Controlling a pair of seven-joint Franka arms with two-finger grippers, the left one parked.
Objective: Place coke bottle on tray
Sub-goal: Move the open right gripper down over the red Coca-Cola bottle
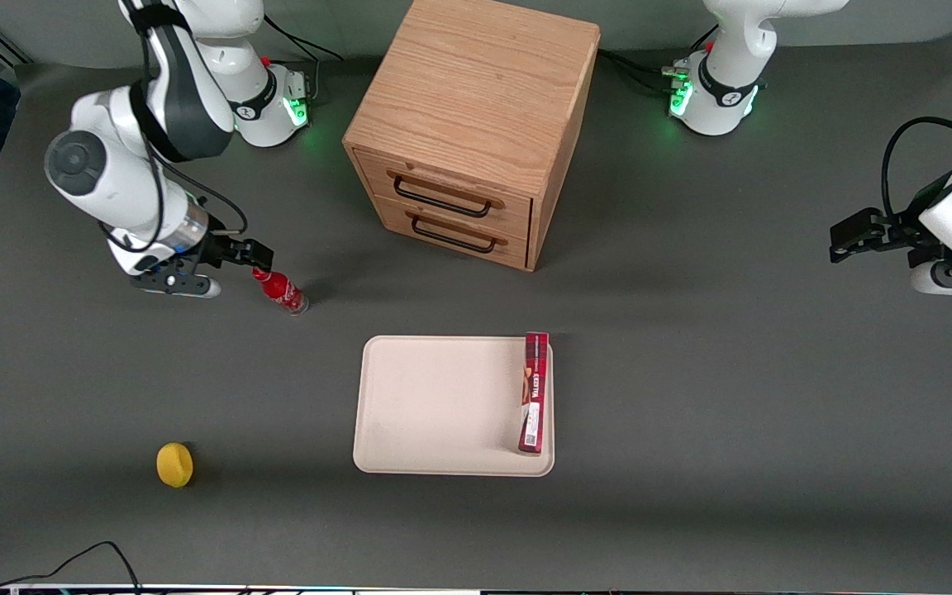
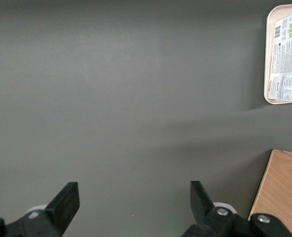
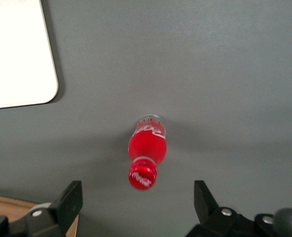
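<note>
The coke bottle (image 1: 282,291), red with a red cap and a clear base, stands on the grey table toward the working arm's end, apart from the tray and farther from the front camera than it. It also shows in the right wrist view (image 3: 146,150), seen from over its cap. My right gripper (image 1: 256,253) is open and empty, still some way above and short of the cap, which is not yet between the two fingers (image 3: 72,196). The cream-beige tray (image 1: 435,405) lies flat near the table's middle, and its corner shows in the right wrist view (image 3: 17,54).
A long flat red box (image 1: 534,392) lies in the tray along the edge toward the parked arm. A wooden two-drawer cabinet (image 1: 476,124) stands farther from the front camera than the tray. A yellow lemon (image 1: 174,464) lies near the table's front edge.
</note>
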